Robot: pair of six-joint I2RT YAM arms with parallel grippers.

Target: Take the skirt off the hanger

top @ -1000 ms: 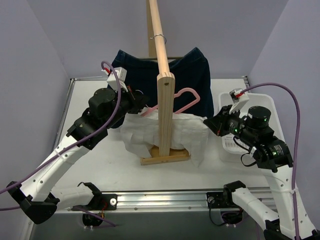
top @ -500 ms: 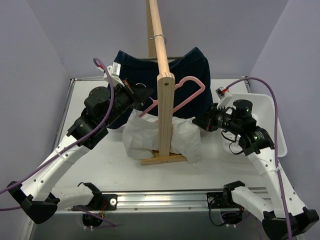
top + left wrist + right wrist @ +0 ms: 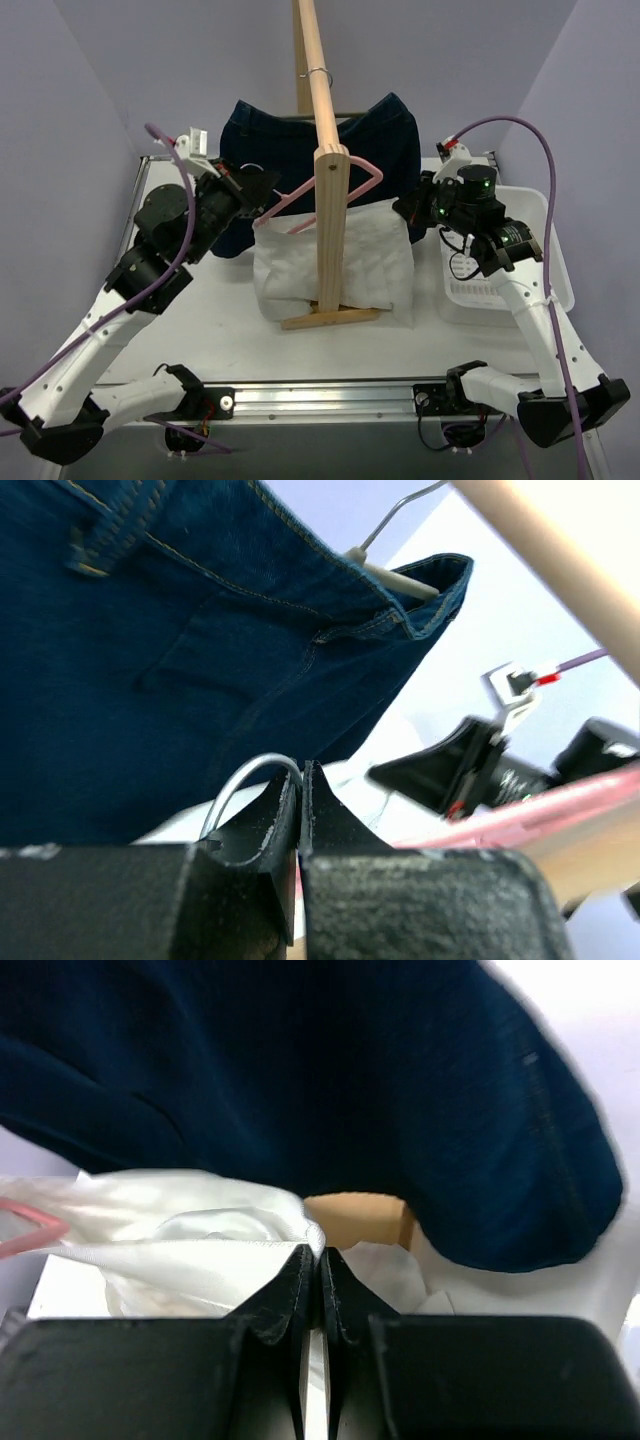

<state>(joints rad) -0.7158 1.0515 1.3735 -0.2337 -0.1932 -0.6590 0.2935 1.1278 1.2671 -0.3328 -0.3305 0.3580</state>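
Observation:
A white skirt (image 3: 370,255) hangs from a pink hanger (image 3: 365,180), spread on both sides of the wooden rack post (image 3: 331,230). My left gripper (image 3: 262,195) is shut on the hanger's metal hook (image 3: 245,775) and holds the hanger tilted, left of the post. In the left wrist view its jaws (image 3: 300,780) are closed on the wire and the pink bar (image 3: 560,800) runs off right. My right gripper (image 3: 405,208) is shut on the skirt's upper right edge. In the right wrist view the jaws (image 3: 319,1255) pinch the white fabric (image 3: 180,1230).
A dark blue denim garment (image 3: 270,140) hangs on a second hanger from the wooden rail (image 3: 318,70) behind the skirt. The rack's wooden base (image 3: 330,318) sits on the table. A white basket (image 3: 520,250) stands at the right, under my right arm.
My left gripper has raised the hanger and drawn it left. My right gripper has moved back with the skirt edge. The skirt now hangs stretched instead of lying crumpled.

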